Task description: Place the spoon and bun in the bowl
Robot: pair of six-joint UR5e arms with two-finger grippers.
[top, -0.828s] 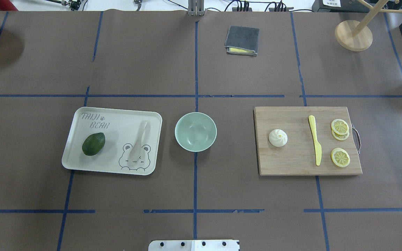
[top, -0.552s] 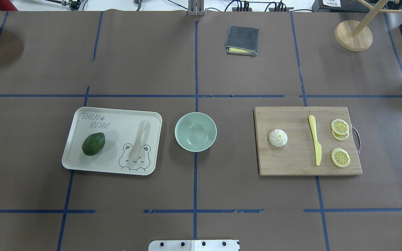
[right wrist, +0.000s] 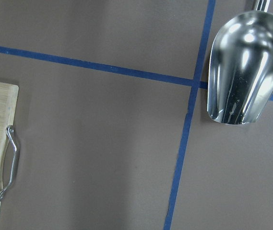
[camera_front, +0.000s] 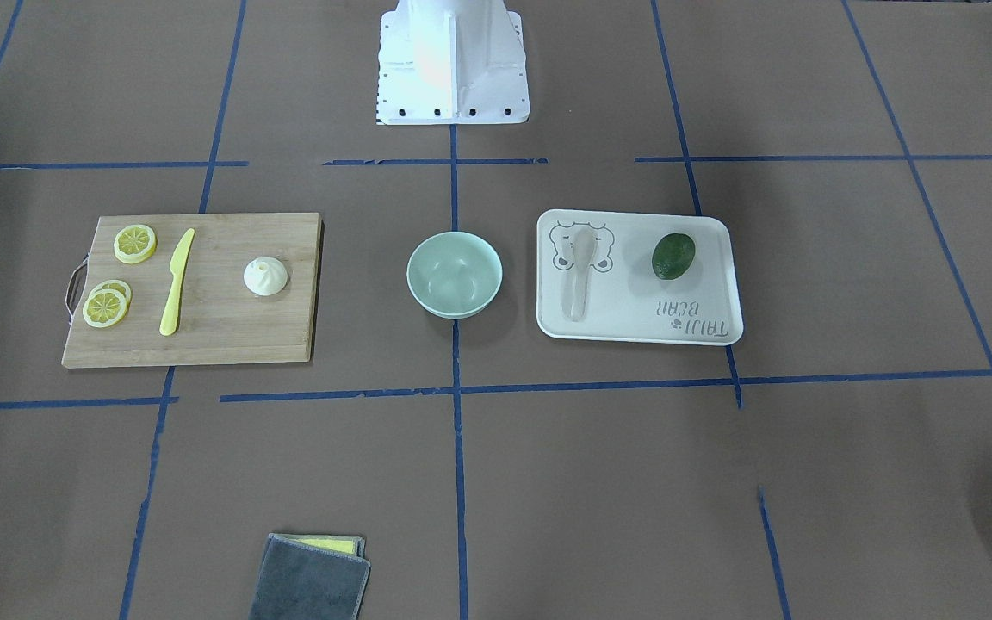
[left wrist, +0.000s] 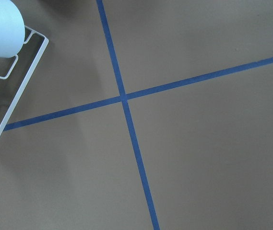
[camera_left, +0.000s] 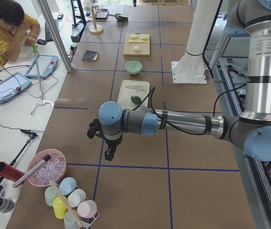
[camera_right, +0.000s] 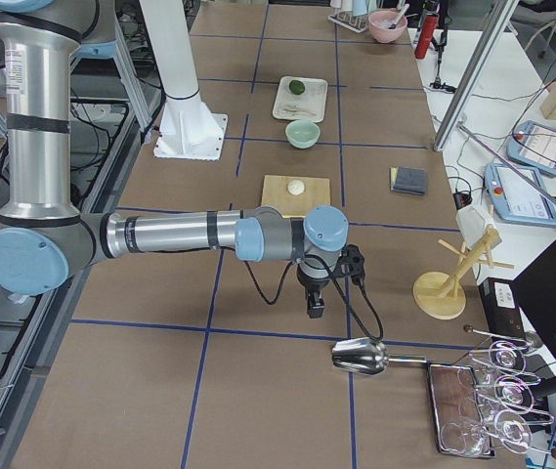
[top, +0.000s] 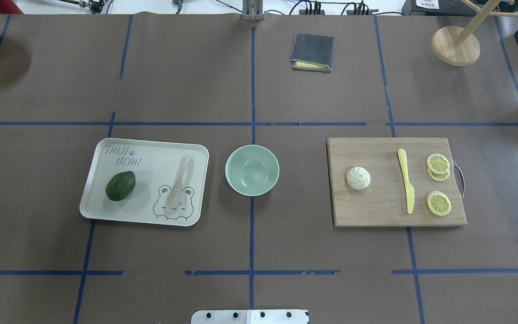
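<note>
Two pickups remain: from overhead, the spoon (top: 179, 182) lies on the tray (top: 151, 157) at nine o'clock of the bowl (top: 228, 171), the bun (top: 358, 177) at three. Left gripper (camera_left: 109, 153) and right gripper (camera_right: 314, 308): clenched or released, I cannot tell. Pinch the spoon's handle crosswise.

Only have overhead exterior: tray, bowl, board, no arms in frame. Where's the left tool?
Observer: Left tool hangs over the table far out on the robot's left, near a rack of cups.
Operator: And the other one?
Observer: Right tool hangs past the cutting board's outer end, close to a metal scoop.
Operator: Wrist cams show fingers?
Observer: No fingers; right wrist view looks down on the scoop and the board's handle.
</note>
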